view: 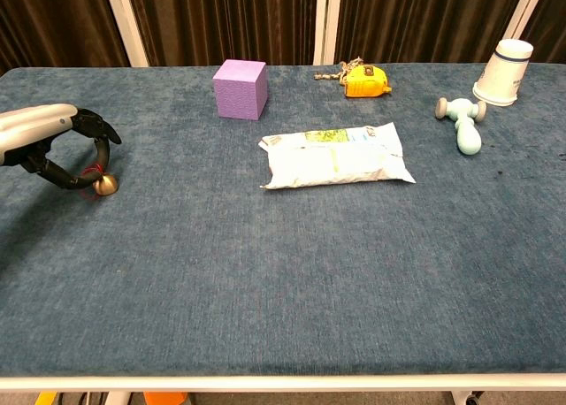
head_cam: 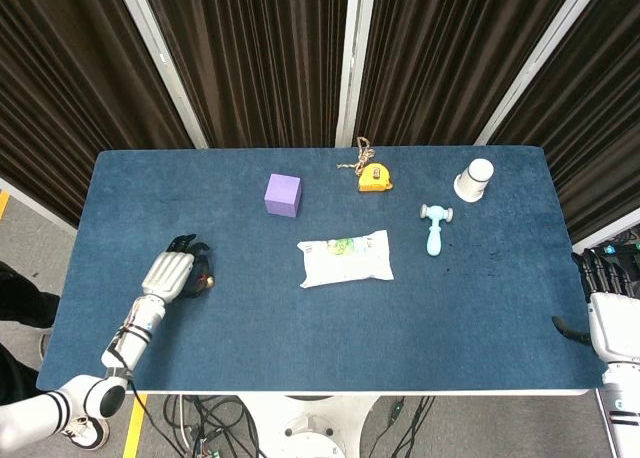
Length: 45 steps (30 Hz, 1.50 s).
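The head view looks steeply down on the whole desk (head_cam: 320,328) from high up, while the chest view faces across the same desk from low and near.

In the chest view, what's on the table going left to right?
Left hand → small bell → purple cube → snack bag → toy hammer → paper cup.

Left hand (view: 53,144) curled over small brass bell (view: 105,185) with red loop, fingertips touching it.

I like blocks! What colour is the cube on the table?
The cube is light purple. The chest view shows it best.
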Each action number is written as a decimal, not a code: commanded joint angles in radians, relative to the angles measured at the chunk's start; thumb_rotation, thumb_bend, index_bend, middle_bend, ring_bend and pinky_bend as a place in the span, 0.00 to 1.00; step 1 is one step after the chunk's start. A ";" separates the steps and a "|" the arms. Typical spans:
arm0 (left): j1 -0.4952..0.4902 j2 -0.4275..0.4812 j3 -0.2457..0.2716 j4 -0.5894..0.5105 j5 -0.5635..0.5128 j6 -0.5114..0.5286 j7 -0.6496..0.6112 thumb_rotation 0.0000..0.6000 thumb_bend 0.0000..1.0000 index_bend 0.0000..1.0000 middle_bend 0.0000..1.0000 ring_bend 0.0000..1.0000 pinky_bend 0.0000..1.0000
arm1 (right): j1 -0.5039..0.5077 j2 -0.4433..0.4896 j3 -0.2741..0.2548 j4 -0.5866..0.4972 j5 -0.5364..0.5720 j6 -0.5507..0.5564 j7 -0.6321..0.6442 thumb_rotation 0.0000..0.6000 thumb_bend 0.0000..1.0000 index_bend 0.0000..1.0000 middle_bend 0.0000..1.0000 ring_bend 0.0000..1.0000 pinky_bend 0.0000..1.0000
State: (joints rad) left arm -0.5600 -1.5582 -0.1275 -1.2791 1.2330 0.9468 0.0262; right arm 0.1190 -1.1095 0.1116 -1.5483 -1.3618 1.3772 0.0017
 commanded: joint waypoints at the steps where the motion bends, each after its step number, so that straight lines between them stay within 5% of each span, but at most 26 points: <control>1: 0.000 0.000 0.000 -0.001 -0.002 0.001 0.002 1.00 0.42 0.57 0.21 0.00 0.00 | 0.000 0.000 0.000 0.001 0.001 -0.001 0.000 1.00 0.09 0.00 0.00 0.00 0.00; 15: 0.032 0.062 -0.039 -0.081 0.018 0.108 -0.034 1.00 0.43 0.63 0.23 0.00 0.00 | 0.000 0.003 0.002 -0.006 0.001 0.001 -0.004 1.00 0.10 0.00 0.00 0.00 0.00; 19: 0.052 0.000 -0.062 0.053 0.025 0.356 0.405 1.00 0.44 0.64 0.25 0.00 0.00 | 0.001 0.002 0.003 -0.007 0.002 0.002 -0.005 1.00 0.09 0.00 0.00 0.00 0.00; 23: 0.065 0.079 -0.103 -0.188 -0.121 0.103 0.092 1.00 0.45 0.65 0.25 0.01 0.00 | 0.004 0.000 0.003 -0.007 0.003 -0.006 -0.005 1.00 0.10 0.00 0.00 0.00 0.00; 27: 0.056 0.015 -0.056 -0.049 0.006 0.253 0.299 1.00 0.47 0.66 0.23 0.01 0.00 | 0.004 0.003 0.003 -0.011 0.002 -0.003 -0.009 1.00 0.10 0.00 0.00 0.00 0.00; 29: 0.071 0.000 -0.097 -0.113 -0.084 0.198 0.158 1.00 0.48 0.66 0.23 0.02 0.00 | 0.003 0.006 0.004 -0.013 0.004 -0.002 -0.010 1.00 0.10 0.00 0.00 0.00 0.00; 32: 0.061 -0.006 -0.077 -0.106 -0.074 0.229 0.275 1.00 0.49 0.66 0.23 0.02 0.01 | 0.002 0.009 0.006 -0.014 0.009 -0.001 -0.008 1.00 0.10 0.00 0.00 0.00 0.00; 34: 0.063 0.060 -0.088 -0.258 -0.102 0.080 0.035 1.00 0.51 0.66 0.23 0.02 0.02 | 0.003 0.007 0.007 -0.011 0.014 -0.006 -0.007 1.00 0.10 0.00 0.00 0.00 0.00; 37: 0.051 0.056 -0.052 -0.140 0.031 0.197 0.233 1.00 0.53 0.67 0.21 0.02 0.01 | 0.006 0.002 0.004 -0.008 0.014 -0.014 -0.004 1.00 0.10 0.00 0.00 0.00 0.00; 40: 0.058 0.061 -0.085 -0.218 -0.071 0.095 0.047 1.00 0.54 0.68 0.20 0.02 0.01 | 0.006 0.000 0.002 -0.003 0.011 -0.017 -0.003 1.00 0.10 0.00 0.00 0.00 0.00; 43: 0.049 0.053 -0.047 -0.148 -0.007 0.165 0.209 1.00 0.56 0.68 0.19 0.02 0.00 | 0.006 0.001 0.006 0.001 0.017 -0.016 0.003 1.00 0.10 0.00 0.00 0.00 0.00; 45: 0.051 0.073 -0.051 -0.225 -0.027 0.108 0.095 1.00 0.55 0.68 0.19 0.02 0.00 | 0.007 0.001 0.006 0.002 0.020 -0.019 0.001 1.00 0.10 0.00 0.00 0.00 0.00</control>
State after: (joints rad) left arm -0.5072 -1.5011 -0.1916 -1.4565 1.1960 1.0810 0.1891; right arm 0.1256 -1.1089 0.1175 -1.5462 -1.3427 1.3587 0.0033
